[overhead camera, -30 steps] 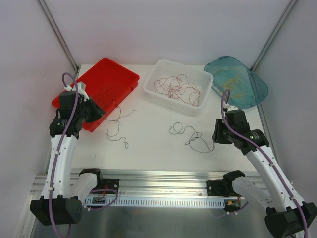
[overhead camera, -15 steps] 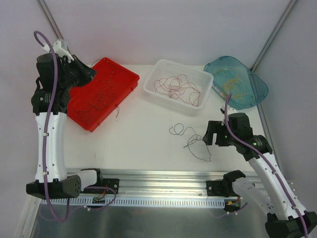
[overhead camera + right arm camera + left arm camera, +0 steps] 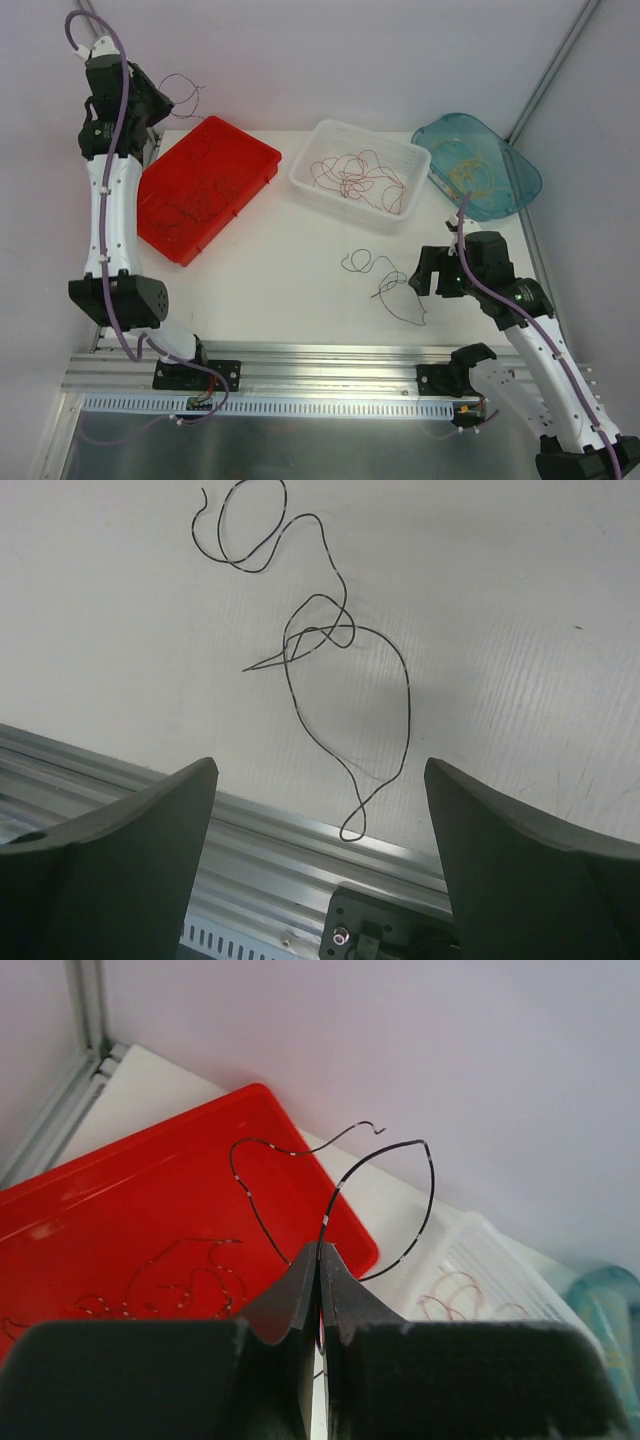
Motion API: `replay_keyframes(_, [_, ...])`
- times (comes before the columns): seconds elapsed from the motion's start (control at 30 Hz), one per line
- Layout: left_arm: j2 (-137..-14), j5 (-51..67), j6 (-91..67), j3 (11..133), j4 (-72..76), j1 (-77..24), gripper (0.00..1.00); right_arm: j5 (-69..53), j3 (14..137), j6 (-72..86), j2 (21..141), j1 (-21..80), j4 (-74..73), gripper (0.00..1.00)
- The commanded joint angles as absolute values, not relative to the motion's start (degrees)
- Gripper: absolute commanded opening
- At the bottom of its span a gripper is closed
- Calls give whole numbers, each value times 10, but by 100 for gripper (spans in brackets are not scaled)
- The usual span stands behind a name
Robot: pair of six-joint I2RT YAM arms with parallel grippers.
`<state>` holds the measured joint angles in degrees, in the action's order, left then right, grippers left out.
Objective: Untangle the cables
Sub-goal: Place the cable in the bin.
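dark cable: one thin strand with pale bands, pinched at its lower part, its two ends arching free in the air above the far left corner of the scene, over the far edge of the red tray. left gripper: fingers pressed fully together on that strand, arm raised tall at far left. second dark cable: lies loose on the tabletop, right of centre and towards the near edge, curled into several small loops at its far end and one long loop that reaches the near metal rail; held by nothing. right gripper: fingers spread wide and empty, poised over the near end of the second dark cable, one finger on each side of the long loop in the wrist view; contact with the strand cannot be told. thin dark cables: several, lying curled inside the red tray at far left. red cables: a tangle inside the white tray, far centre. yellow cables: a heap inside the teal tray, far right, just beside the white tray.
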<state>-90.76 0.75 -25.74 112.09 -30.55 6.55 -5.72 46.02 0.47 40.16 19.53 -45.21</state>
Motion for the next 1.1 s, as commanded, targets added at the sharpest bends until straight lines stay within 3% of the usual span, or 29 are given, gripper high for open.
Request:
replay_keyframes(0.0, [-954, -39, -228, 1095, -254, 73, 0, -82, 457, -17, 399, 193, -434, 89])
replay_keyframes(0.23, [-1050, -60, -201, 1013, -229, 76, 1, -89, 443, -16, 413, 194, -422, 89])
replay_keyframes(0.4, [-1035, -2, -200, 915, -229, 77, 32, -92, 445, -4, 423, 195, -417, 89])
replay_keyframes(0.43, [-1013, -1, -200, 902, -229, 76, 50, -93, 446, -4, 424, 194, -417, 89])
replay_keyframes(0.53, [-947, 30, -193, 849, -229, 76, 75, -92, 451, -3, 436, 195, -413, 89])
replay_keyframes(0.67, [-841, 41, -172, 768, -233, 73, 92, -93, 440, 26, 459, 195, -399, 89])
replay_keyframes(0.8, [-736, 76, -160, 686, -234, 49, 99, -91, 425, 40, 479, 198, -374, 88])
replay_keyframes(0.93, [-632, 98, -155, 590, -236, 2, 99, -85, 424, 47, 509, 201, -351, 84])
replay_keyframes(1.07, [-558, 118, -181, 473, -236, -101, 99, -79, 413, 63, 534, 207, -310, 79])
